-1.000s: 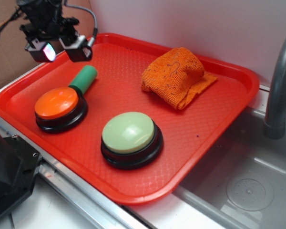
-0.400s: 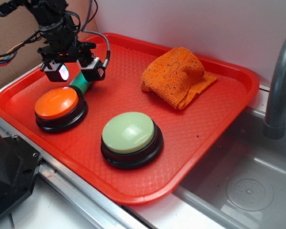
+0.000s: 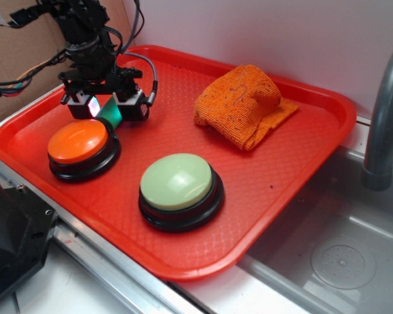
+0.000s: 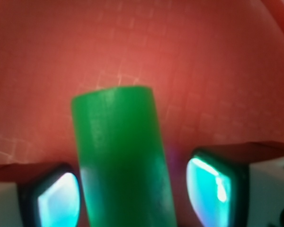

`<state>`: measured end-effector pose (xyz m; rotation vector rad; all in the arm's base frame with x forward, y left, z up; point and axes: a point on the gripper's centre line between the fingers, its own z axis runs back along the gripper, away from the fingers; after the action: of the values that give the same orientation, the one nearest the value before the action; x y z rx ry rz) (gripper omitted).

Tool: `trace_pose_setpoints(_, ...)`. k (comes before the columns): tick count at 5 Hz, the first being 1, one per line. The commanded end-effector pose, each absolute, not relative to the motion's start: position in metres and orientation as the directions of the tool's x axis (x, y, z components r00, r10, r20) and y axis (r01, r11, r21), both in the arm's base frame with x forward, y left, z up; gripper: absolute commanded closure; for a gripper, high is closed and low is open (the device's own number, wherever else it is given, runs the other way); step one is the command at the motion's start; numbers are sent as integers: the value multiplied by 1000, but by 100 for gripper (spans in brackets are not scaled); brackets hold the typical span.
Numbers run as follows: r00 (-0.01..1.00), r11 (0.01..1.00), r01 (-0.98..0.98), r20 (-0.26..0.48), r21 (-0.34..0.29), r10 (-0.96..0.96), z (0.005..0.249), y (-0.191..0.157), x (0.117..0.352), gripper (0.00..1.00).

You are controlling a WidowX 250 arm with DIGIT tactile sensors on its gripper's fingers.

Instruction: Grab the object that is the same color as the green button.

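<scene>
Matte green cylinder (image 4: 120,156), grid-textured plastic tray (image 3: 281,176)

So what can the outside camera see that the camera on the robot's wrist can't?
Only the exterior view shows the green button, the orange button, the orange cloth, the sink and the grey faucet.

Only the wrist view shows, up close, a gap on each side between the green cylinder and the fingers, so the gripper is open around it.

Both show the cylinder between the fingers of the gripper, lying on the red tray.
</scene>
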<state>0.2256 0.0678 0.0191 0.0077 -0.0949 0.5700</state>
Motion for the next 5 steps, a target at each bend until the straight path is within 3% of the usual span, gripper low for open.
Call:
trace_pose_setpoints(1, 820, 830, -556, 137, -36, 556, 36, 71, 231, 100)
trace_pose_setpoints(2, 809, 821, -571, 181, 13, 560, 56, 71, 233, 100)
trace_pose_setpoints(3, 846, 855, -519, 161, 25, 509, 98, 56, 238, 100)
trace_pose_setpoints(4, 893, 903, -429, 148, -13, 426, 132, 35, 245, 100)
trace_pose_setpoints(5, 925, 935, -356, 140, -5, 353, 158, 7, 245, 100)
